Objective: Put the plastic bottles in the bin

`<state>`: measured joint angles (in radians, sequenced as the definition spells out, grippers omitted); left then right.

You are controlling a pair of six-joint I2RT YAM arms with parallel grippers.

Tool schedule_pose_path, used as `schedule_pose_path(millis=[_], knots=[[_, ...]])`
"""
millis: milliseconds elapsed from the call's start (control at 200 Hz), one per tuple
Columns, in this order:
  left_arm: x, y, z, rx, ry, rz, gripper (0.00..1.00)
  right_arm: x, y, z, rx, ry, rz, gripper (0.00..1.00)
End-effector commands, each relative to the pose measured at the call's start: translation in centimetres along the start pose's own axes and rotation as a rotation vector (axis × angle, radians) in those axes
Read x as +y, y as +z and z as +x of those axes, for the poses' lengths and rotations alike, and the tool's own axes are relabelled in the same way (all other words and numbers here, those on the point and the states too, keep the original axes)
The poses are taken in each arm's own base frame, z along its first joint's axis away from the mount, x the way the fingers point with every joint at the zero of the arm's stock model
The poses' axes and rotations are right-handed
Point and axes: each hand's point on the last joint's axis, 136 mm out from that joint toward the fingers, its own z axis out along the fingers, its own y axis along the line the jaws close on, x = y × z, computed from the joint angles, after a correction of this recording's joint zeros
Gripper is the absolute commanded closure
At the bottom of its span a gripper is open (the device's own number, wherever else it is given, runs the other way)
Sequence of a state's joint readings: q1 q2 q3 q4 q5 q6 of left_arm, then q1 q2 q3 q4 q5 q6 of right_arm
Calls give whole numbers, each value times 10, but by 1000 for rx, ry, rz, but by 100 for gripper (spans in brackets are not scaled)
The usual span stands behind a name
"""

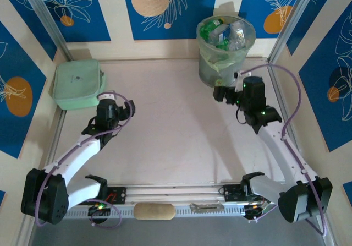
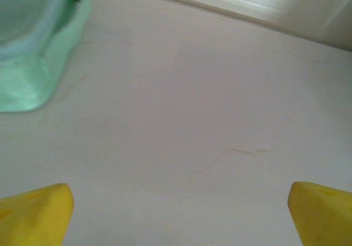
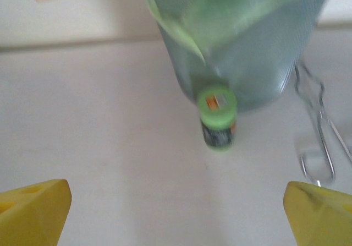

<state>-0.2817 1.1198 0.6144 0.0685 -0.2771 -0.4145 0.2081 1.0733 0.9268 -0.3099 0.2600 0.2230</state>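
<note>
The right end effector and left end effector both stand wide and empty. That is likely because the plastic bottles already lie in the far-right bin.

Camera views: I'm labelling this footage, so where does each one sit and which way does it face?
Top external: above and behind the arms, looking down at the table; both arms, left tool, right tool.
Left wrist: on that arm, facing across the table past the pouch; yellow fingertips.
Right wrist: on that arm, facing the bin; yellow fingertips.
Shared: top and right wrist both show the bin.
</note>
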Motion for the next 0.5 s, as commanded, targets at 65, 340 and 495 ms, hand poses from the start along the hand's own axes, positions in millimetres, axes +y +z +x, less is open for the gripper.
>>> schedule_pose_path(millis=[65, 340, 495], knots=[[38, 4, -26, -138, 106, -188, 0, -29, 25, 50, 0, -10, 73, 1], [62, 14, -17, -181, 237, -313, 0, -51, 67, 87, -37, -57, 61, 1], [65, 24, -2, -171, 276, -317, 0, -58, 82, 93, -62, -27, 29, 1]])
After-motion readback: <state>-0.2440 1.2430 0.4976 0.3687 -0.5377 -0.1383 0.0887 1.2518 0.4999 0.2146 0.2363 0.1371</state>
